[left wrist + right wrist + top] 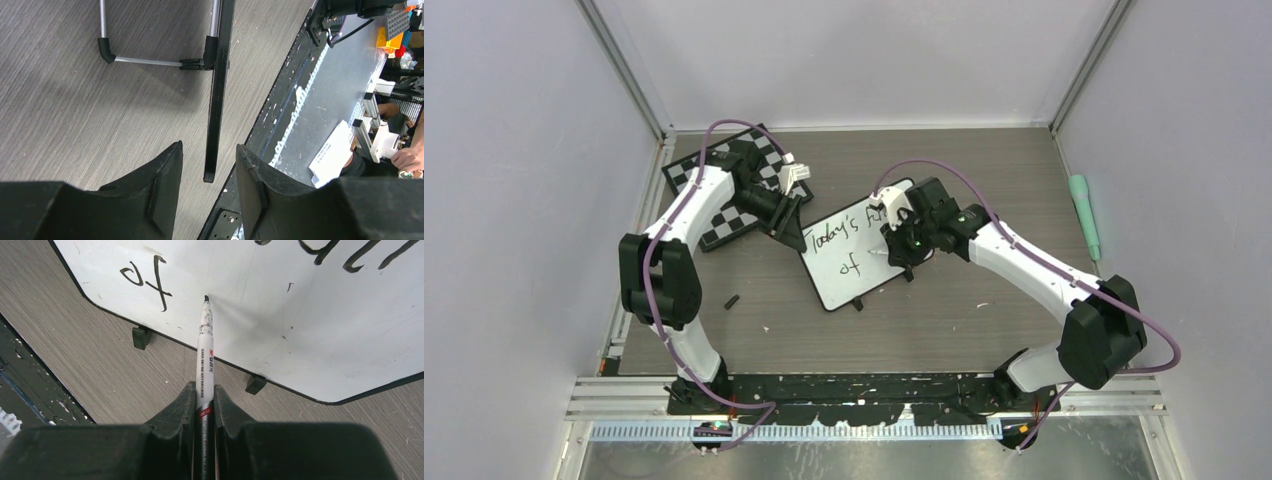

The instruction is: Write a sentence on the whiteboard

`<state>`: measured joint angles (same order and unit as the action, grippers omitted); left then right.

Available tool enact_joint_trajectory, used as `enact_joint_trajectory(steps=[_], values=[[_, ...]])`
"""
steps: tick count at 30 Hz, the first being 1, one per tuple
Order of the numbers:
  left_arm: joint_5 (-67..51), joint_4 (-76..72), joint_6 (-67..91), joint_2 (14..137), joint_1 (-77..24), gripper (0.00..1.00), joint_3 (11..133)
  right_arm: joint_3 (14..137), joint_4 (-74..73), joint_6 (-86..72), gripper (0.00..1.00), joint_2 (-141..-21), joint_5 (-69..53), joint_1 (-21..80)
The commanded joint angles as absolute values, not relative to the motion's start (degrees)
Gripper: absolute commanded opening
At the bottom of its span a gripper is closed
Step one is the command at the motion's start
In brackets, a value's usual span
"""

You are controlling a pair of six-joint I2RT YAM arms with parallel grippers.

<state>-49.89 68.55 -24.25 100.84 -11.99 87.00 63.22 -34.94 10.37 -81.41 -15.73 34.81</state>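
Right wrist view: the right gripper (204,388) pinches the marker (205,340), its tip at the whiteboard (280,335) mid-table, just beside "of" in the sentence (161,280). The left gripper (208,150), fingers spread, straddles the board's edge; closing it first would likely steady the strokes.

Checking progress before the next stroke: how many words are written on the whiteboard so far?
3. "Today's" on the upper line; a word starting "f" after it, partly hidden by the right tool gripping the marker; "of" on the lower line. More may be hidden.
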Motion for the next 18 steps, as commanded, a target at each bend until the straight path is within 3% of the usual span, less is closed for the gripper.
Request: enact_joint_trajectory(steps=[1,18], values=[[-50.28,68.98,-24.86,100.56,-12.26,0.45,89.09,66.39,-32.38,10.63,0.0,-81.88,-15.9,34.8],[-50.27,69.13,-24.79,100.81,-12.22,0.44,89.57,64.56,-32.33,10.9,0.0,-83.27,-14.99,34.75]])
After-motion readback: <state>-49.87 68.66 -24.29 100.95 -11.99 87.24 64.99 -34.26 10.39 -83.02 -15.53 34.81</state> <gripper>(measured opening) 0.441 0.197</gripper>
